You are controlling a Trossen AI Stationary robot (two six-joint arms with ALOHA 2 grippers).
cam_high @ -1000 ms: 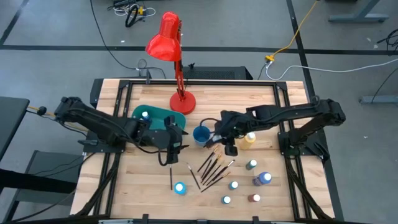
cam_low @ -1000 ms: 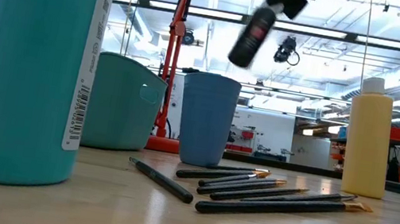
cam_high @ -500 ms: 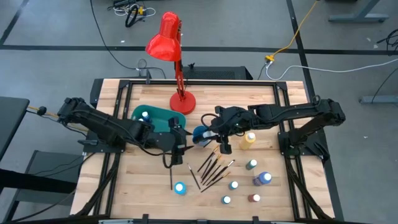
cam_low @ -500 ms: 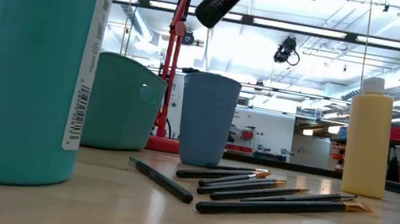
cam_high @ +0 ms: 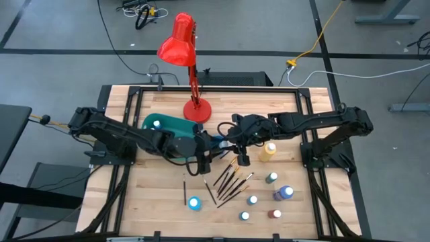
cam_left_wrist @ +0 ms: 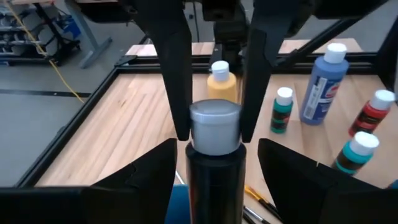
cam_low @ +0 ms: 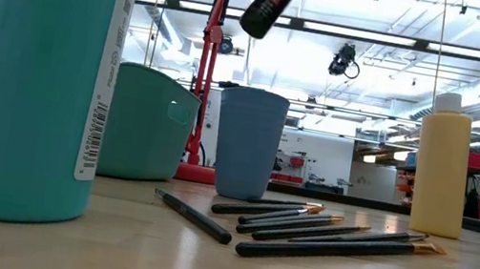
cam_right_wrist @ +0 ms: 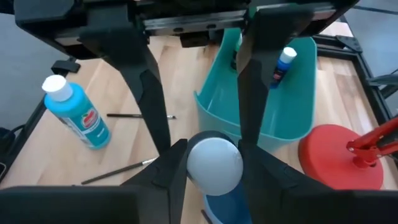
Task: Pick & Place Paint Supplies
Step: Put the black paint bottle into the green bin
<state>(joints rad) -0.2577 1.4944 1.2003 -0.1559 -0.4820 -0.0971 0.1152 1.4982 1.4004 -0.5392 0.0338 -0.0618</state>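
The high view looks down at a slant, the low view skims level along the tabletop, and both wrist views face each other closely across one white-capped bottle [cam_left_wrist: 214,127].

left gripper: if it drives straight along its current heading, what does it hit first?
Most likely the black paint bottle with a white cap, held in the air by the right gripper. It lies in line between the open left gripper's fingers. The exact gap is unclear.

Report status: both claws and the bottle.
Right claw shut on black bottle, aloft. Left claw open, straddling it. Blue cup stands beneath.
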